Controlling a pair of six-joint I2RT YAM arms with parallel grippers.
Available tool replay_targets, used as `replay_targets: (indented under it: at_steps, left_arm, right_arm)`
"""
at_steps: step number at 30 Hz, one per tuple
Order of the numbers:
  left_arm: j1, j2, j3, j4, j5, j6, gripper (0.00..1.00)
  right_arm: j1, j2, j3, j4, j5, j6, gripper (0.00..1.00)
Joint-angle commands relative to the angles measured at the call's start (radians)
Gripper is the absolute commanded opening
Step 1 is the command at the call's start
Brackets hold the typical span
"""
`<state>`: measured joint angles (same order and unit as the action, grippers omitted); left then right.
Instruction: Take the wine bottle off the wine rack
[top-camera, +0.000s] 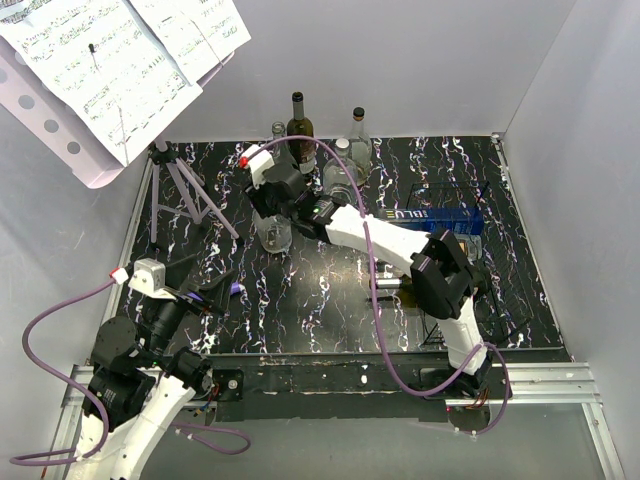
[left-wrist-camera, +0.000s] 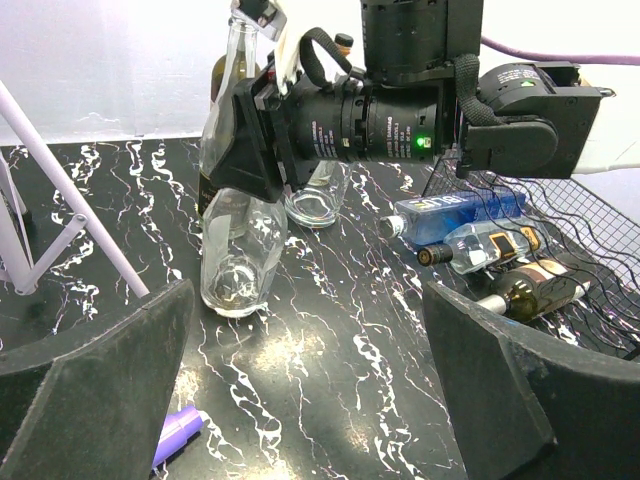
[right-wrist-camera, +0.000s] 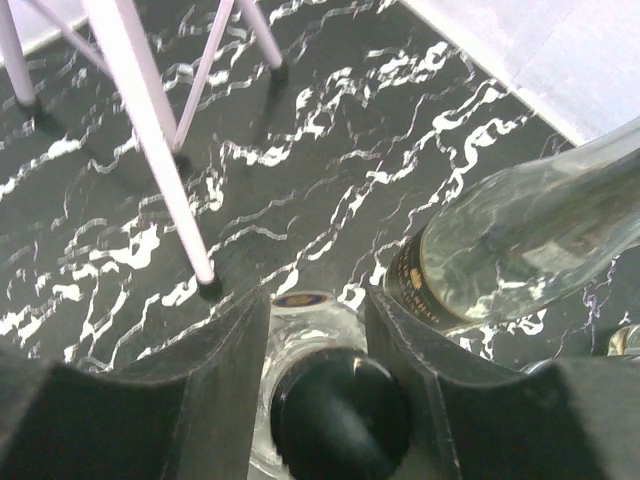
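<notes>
A clear glass wine bottle (top-camera: 272, 236) with a black cap (right-wrist-camera: 340, 415) stands upright on the black marbled table, left of centre. My right gripper (top-camera: 274, 208) reaches over from the right and is partly open around its neck; the fingers (right-wrist-camera: 215, 370) are on either side of the glass just below the cap. The black wire wine rack (left-wrist-camera: 590, 232) sits to the right, partly hidden under my right arm (top-camera: 400, 240). My left gripper (left-wrist-camera: 305, 300) hovers near the front left, wide open, with nothing between its fingers.
A blue bottle (left-wrist-camera: 455, 215), a clear one (left-wrist-camera: 480, 245) and a dark one (left-wrist-camera: 530, 290) lie in the rack. More bottles (top-camera: 300, 125) stand along the back wall. A purple music stand (top-camera: 100, 70) stands at the back left. A purple marker (left-wrist-camera: 180, 435) lies by my left finger.
</notes>
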<state>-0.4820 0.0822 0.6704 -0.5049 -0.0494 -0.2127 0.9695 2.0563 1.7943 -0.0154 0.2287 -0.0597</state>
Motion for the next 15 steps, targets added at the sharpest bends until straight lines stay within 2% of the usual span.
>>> replay_targets:
  at_steps: [1, 5, 10, 15]
  left_arm:
    - [-0.006, 0.004, 0.023, -0.003, -0.001, 0.004, 0.98]
    - [-0.006, 0.007, 0.023, -0.001, 0.002, 0.003, 0.98]
    - [-0.006, 0.010, 0.021, -0.001, 0.005, 0.006, 0.98]
    - [-0.006, 0.007, 0.021, -0.001, 0.005, 0.006, 0.98]
  right_arm:
    - [-0.005, -0.068, 0.048, 0.219, 0.055, -0.005, 0.55]
    - [-0.005, -0.113, 0.019, 0.232, 0.052, -0.028, 0.66]
    - [-0.006, -0.227, -0.079, 0.232, 0.040, -0.072, 0.68]
    - [-0.006, -0.431, -0.287, 0.192, -0.011, -0.179, 0.68]
